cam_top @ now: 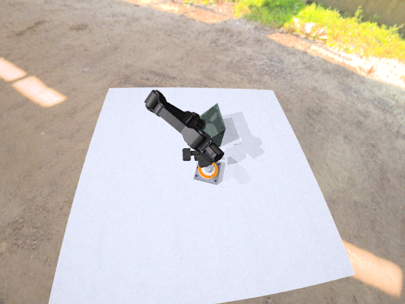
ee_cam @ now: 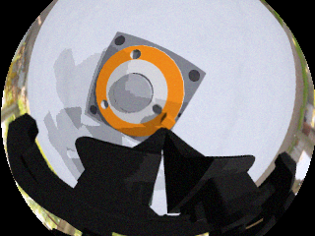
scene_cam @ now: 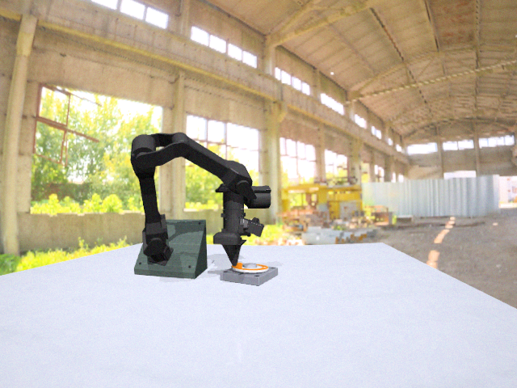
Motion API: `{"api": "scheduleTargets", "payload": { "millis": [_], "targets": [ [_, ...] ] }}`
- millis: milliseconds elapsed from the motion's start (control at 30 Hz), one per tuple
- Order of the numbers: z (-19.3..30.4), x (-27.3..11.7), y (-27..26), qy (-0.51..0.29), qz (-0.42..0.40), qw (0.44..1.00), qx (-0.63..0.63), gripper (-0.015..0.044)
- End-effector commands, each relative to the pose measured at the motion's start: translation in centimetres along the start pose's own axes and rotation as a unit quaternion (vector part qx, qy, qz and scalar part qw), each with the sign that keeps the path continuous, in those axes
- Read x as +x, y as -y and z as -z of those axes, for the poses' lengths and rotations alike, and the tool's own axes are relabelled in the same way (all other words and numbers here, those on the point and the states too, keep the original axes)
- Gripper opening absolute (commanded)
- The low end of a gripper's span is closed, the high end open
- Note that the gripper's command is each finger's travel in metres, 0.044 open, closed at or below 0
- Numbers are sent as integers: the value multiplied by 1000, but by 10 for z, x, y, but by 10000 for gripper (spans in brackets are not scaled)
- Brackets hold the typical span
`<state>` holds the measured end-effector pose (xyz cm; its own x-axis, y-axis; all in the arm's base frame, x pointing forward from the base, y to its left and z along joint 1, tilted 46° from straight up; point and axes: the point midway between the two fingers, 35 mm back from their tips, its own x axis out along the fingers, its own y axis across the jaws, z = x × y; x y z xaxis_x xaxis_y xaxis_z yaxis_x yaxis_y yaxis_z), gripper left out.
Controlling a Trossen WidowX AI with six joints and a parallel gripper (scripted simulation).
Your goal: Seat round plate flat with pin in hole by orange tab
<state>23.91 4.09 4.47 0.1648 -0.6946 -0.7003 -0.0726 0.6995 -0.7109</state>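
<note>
At plate (ee_cam: pixel 134 92) rim | jaws shut, empty | base (ee_cam: pixel 191 75) corners exposed

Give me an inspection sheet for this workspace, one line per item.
Surface: white table, arm mount and base on it.
Job's things: orange plate on the post, over the grey base; three plate holes show; pin not visible; whether it lies flat cannot be told.
Clutter: nothing seen.
Gripper: shut, holding nothing, tips at the plate's near rim; contact cannot be told.
Cables: nothing seen.
Surroundings: hall with windows in the exterior view; dirt and grass in the top view.
</note>
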Motion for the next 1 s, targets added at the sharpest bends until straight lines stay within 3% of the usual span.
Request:
{"api": "scheduleTargets", "payload": {
  "millis": [0, 267, 600, 967],
  "targets": [
    [-3, -1, 3, 0, 1, 1000, -1, 0],
    [-7, -2, 5, 0, 1, 1000, -1, 0],
    [-7, -42, 5, 0, 1, 1000, -2, 0],
    [-8, -36, 5, 3, 1, 1000, -4, 0]
  ]
}}
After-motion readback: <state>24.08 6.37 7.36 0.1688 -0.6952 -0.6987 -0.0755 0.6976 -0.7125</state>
